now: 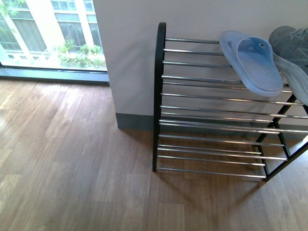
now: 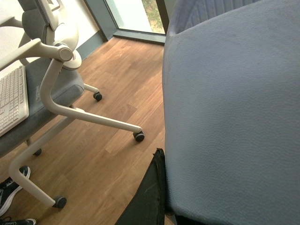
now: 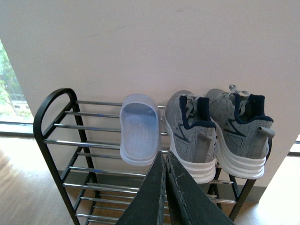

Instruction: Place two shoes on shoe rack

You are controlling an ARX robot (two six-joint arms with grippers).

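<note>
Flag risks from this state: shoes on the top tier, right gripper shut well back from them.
1. The pale blue slide overhangs the front rods of the shoe rack; a nudge could tip it off.
2. The right gripper, shut and empty, sits well back from the left grey sneaker; moving too far forward could knock it.

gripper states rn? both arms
Left end effector: only a dark finger edge shows; cannot be told.
Right end effector: closed, fingers together, holding nothing.
</note>
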